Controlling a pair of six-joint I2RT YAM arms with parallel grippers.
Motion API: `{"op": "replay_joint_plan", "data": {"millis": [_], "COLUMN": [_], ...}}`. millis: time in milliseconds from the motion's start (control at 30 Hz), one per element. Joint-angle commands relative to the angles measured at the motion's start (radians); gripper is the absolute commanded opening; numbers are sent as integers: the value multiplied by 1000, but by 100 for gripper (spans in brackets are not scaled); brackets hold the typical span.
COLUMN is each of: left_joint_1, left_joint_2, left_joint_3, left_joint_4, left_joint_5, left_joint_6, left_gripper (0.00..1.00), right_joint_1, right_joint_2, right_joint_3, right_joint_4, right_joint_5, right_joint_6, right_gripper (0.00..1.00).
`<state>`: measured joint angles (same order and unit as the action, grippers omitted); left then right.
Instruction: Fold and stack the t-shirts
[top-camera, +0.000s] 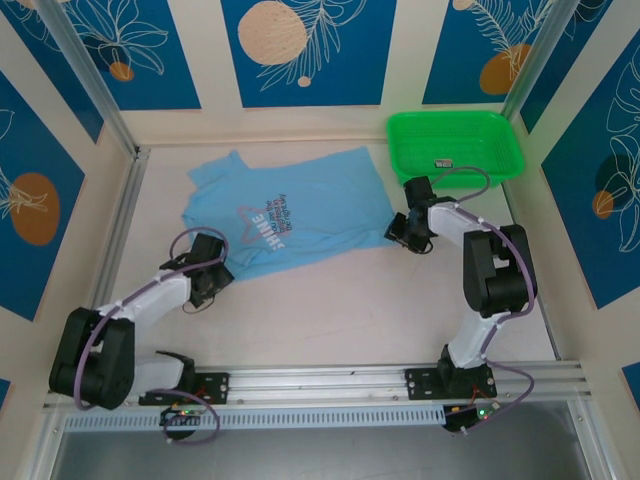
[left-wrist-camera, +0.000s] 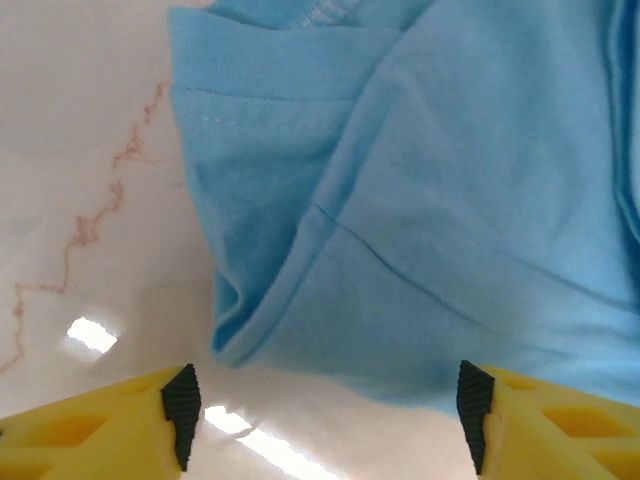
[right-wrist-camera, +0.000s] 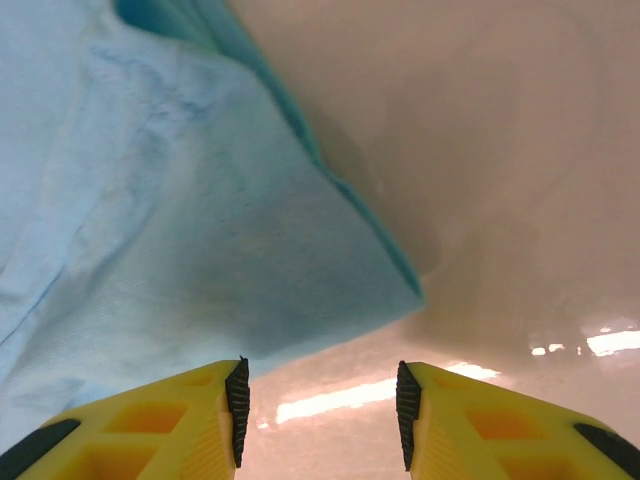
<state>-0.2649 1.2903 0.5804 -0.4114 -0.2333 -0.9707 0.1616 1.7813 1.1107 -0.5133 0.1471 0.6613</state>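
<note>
A single light sky-blue, short-sleeved t-shirt (top-camera: 300, 195) lies spread mostly flat in the upper middle of the top view, just left of centre. It is slightly rumpled, and its white-and-pink chest lettering (top-camera: 272, 222) faces up, turned sideways.

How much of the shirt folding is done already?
Done: the blue t-shirt lies spread on the table, lettering up, with no neat fold yet. In hand: the left hand and the right hand are open at its edges, one on each side, holding nothing. Left: all the folding and stacking. The green basket sits apart at the far right.
</note>
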Motion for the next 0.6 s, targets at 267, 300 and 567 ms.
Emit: {"op": "replay_joint_plan", "data": {"millis": [267,300,567], "left_joint_1": [66,74,142], "left_joint_2": [162,157,18], "left_joint_3": [16,14,-7], "left_joint_4": [126,112,-35], "left_joint_5": [0,0,-20], "left_joint_6": [21,25,95], "left_gripper": [25,17,8], "right_joint_1": [-12,-17,-24], "right_joint_2": [129,132,55], "right_joint_3": [107,105,-27], "right_joint_4": [-88,-90,-112], "right_joint_5": [6,6,-2], "right_joint_6": [-10,-10,-10], "right_gripper": [19,15,1]}}
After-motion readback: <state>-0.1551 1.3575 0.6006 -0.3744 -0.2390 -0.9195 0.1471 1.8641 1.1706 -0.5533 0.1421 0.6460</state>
